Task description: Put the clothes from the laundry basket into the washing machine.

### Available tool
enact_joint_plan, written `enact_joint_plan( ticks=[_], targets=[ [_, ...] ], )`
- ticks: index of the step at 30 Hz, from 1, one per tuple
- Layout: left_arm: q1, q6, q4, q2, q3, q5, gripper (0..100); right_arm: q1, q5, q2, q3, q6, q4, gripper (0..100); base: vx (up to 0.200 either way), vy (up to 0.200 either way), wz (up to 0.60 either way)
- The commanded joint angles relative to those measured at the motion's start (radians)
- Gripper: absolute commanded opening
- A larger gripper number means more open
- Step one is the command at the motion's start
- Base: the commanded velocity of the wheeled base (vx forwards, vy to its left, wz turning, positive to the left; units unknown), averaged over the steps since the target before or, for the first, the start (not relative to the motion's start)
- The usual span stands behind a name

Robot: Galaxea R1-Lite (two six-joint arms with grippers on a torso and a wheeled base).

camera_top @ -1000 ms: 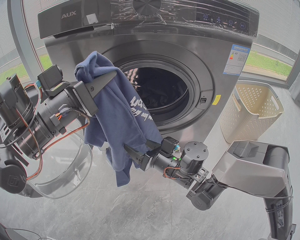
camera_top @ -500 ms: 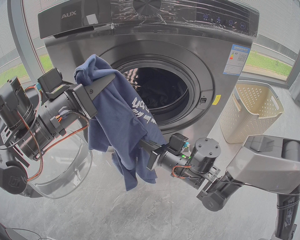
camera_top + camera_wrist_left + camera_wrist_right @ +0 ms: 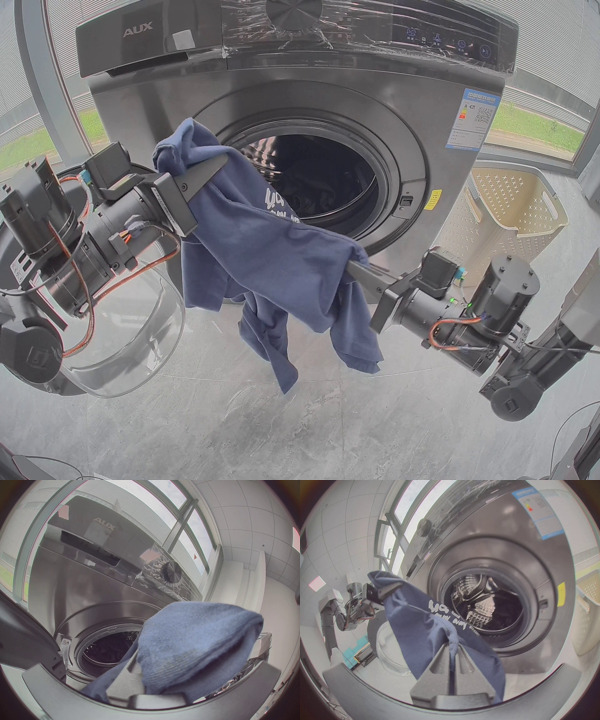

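A blue shirt (image 3: 269, 256) with white lettering hangs stretched between both grippers in front of the washing machine (image 3: 300, 94). My left gripper (image 3: 215, 165) is shut on its upper corner, left of the drum opening (image 3: 312, 181). My right gripper (image 3: 356, 269) is shut on a lower fold, below and right of the opening. The right wrist view has the shirt (image 3: 431, 627) pinched in the right gripper (image 3: 453, 650), with the left gripper (image 3: 393, 587) farther off. In the left wrist view the shirt (image 3: 193, 642) bulges over the left gripper (image 3: 137, 664). Dark clothes lie inside the drum.
The cream laundry basket (image 3: 506, 219) stands on the floor right of the machine. The machine's glass door (image 3: 119, 337) hangs open at the left, under my left arm. Grey floor tiles (image 3: 281, 425) spread in front.
My right gripper has pulled its fold of the shirt up and to the right, spreading the cloth wide. The left gripper has shifted slightly lower and right.
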Motion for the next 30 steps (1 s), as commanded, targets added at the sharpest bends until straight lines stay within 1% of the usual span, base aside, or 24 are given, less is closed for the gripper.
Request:
enact_joint_plan(
  ticks=[1,2,4,6,7,8,15,20,27,30],
  targets=[
    [0.008,0.002,-0.002,0.017,0.010,0.000,0,-0.059,-0.001,-0.076,0.008,-0.020,0.004,0,0.000,0.000,0.00],
    [0.006,0.003,-0.002,0.016,0.021,0.000,0,-0.092,0.000,-0.077,-0.012,-0.031,0.004,0,0.000,0.000,0.00],
    [0.006,0.003,-0.002,0.013,0.027,-0.001,0,-0.105,0.000,-0.077,-0.025,-0.032,0.000,0,0.000,0.000,0.00],
    [0.000,0.003,-0.003,0.008,0.041,-0.001,0,-0.124,-0.001,-0.077,-0.065,-0.031,-0.010,0,0.000,0.000,0.00],
    [0.000,0.003,-0.003,0.008,0.041,-0.001,0,-0.124,-0.001,-0.077,-0.065,-0.031,-0.010,0,0.000,0.000,0.00],
    [-0.001,0.003,-0.002,0.005,0.047,-0.003,0,-0.133,-0.003,-0.077,-0.094,-0.029,-0.013,0,0.000,0.000,0.00],
    [-0.001,0.003,-0.003,0.003,0.073,-0.007,0,-0.142,-0.003,-0.100,-0.159,-0.029,0.000,0,0.000,0.000,0.00],
    [0.000,0.003,-0.006,0.011,0.084,-0.003,0,-0.167,-0.003,-0.103,-0.163,-0.031,0.002,0,0.000,0.000,0.00],
    [0.026,0.003,-0.086,0.010,0.070,0.000,0,-0.213,-0.001,-0.129,-0.145,-0.034,-0.003,0,0.000,0.000,0.00],
    [0.026,0.002,-0.092,0.008,0.073,0.000,0,-0.222,0.000,-0.137,-0.139,-0.034,-0.004,0,0.000,0.000,0.00]
  ],
)
